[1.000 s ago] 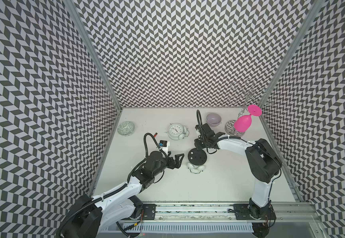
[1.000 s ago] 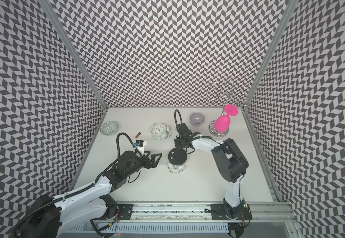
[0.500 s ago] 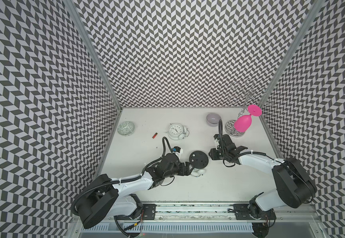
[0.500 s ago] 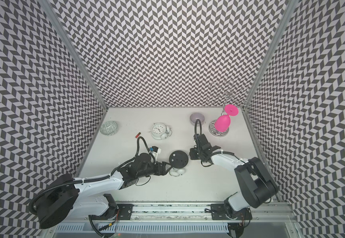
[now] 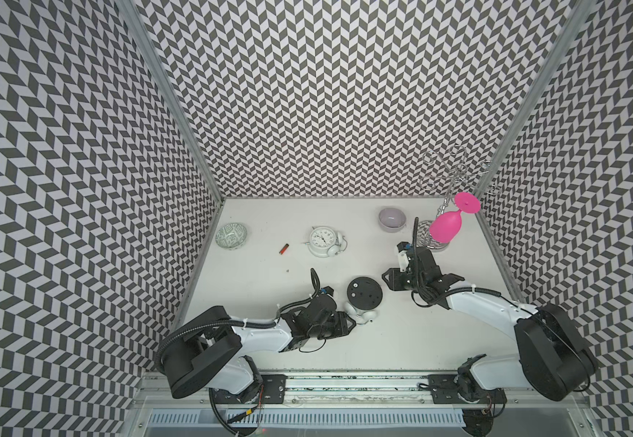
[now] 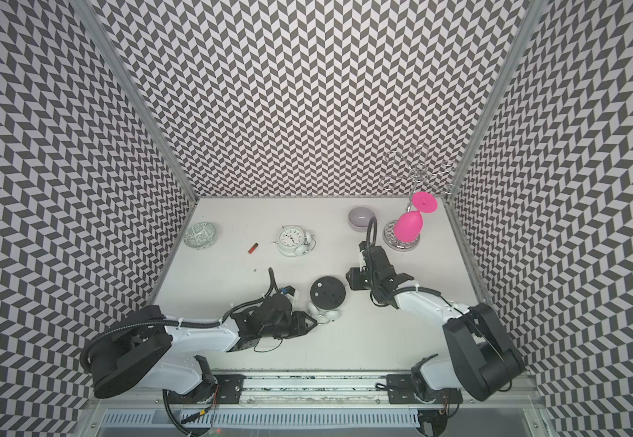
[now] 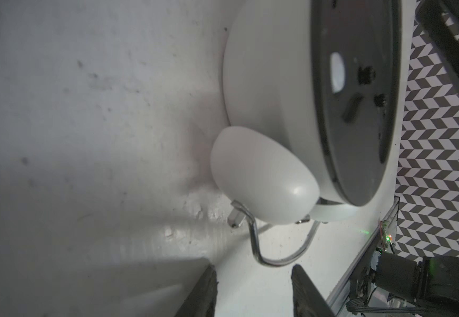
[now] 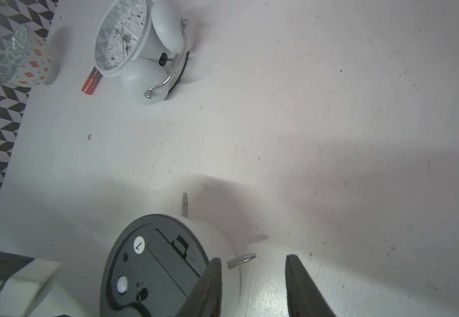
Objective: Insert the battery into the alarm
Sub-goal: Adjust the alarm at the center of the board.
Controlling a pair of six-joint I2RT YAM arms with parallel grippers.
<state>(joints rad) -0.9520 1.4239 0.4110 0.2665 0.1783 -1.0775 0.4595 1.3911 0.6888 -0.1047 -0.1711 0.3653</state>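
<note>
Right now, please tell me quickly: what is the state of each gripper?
Left gripper: open, holding nothing, its tips before the thin metal wire handle of the face-down white alarm clock.
Right gripper: open, holding nothing.

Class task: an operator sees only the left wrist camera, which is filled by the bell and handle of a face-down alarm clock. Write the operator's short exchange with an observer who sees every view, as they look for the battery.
Operator: I see no battery here. Where is it?
Observer: The red battery lies between the patterned bowl and a second, face-up alarm clock.
Operator: Is the compartment on my clock open yet?
Observer: It seems not. In the right wrist view, the battery cover on the face-down alarm clock looks to be in place.
</note>
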